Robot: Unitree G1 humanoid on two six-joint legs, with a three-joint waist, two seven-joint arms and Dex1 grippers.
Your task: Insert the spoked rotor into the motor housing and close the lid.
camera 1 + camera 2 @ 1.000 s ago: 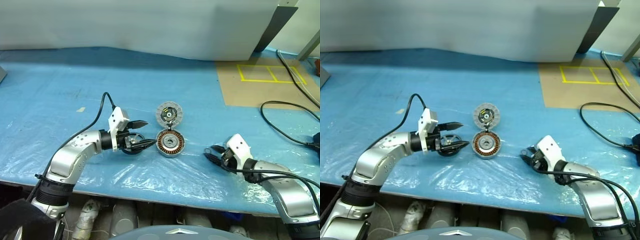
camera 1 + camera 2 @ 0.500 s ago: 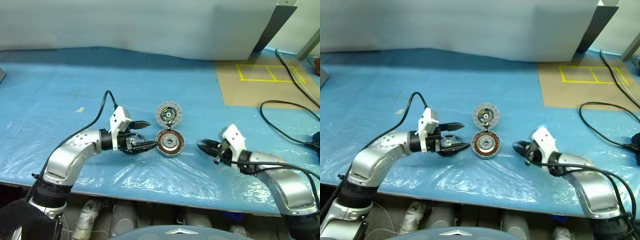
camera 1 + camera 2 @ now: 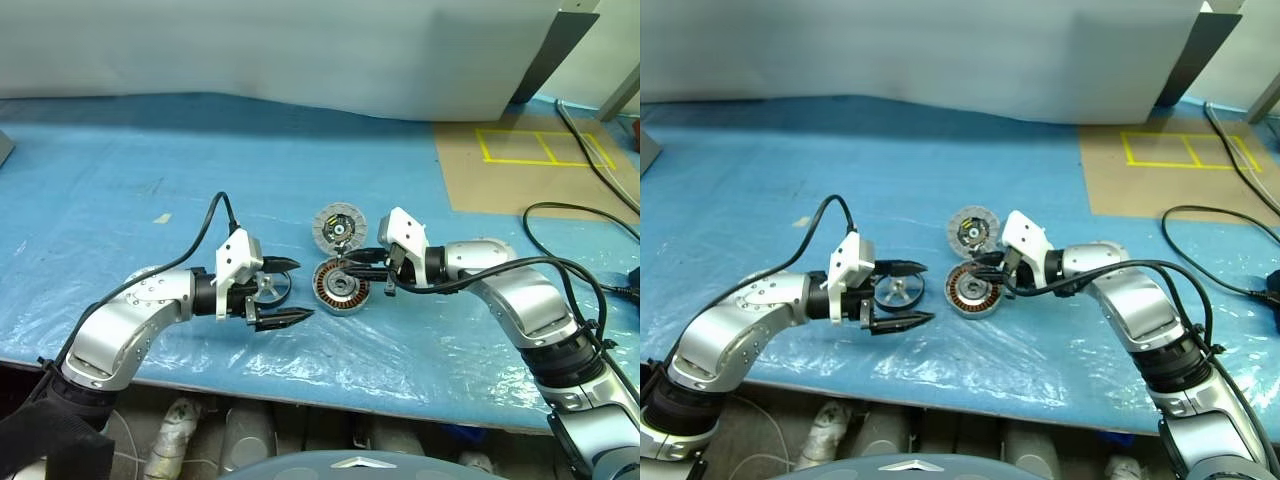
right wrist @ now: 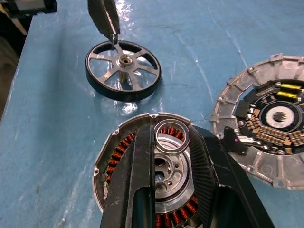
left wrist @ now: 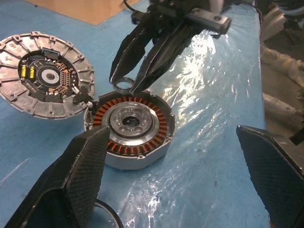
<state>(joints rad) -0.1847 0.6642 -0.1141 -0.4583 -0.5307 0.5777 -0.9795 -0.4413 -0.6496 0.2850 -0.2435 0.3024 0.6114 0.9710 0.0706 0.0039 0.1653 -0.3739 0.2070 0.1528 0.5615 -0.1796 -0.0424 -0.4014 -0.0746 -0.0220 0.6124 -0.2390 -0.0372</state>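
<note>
The motor housing (image 3: 340, 285), with copper windings inside, lies open on the blue sheet. Its lid (image 3: 338, 228) lies flat just behind it, inner face up, joined at the edge. To the housing's left the spoked rotor (image 3: 898, 290) lies flat on the sheet, black rim and silver spokes up. My left gripper (image 3: 300, 289) is open, its fingers spread on either side of the rotor without touching it. My right gripper (image 4: 172, 137) hovers over the housing (image 4: 114, 161), shut on a small silver ring (image 5: 124, 85) held above the centre.
Crinkled blue plastic sheet (image 3: 150, 170) covers the table. A brown board with yellow tape (image 3: 530, 165) lies at the back right, and black cables (image 3: 570, 230) run along the right side. The table's front edge (image 3: 300, 385) is close below both arms.
My right gripper has swung left from the right part of the table to above the housing. My left gripper has drawn back a little from the housing, still open.
</note>
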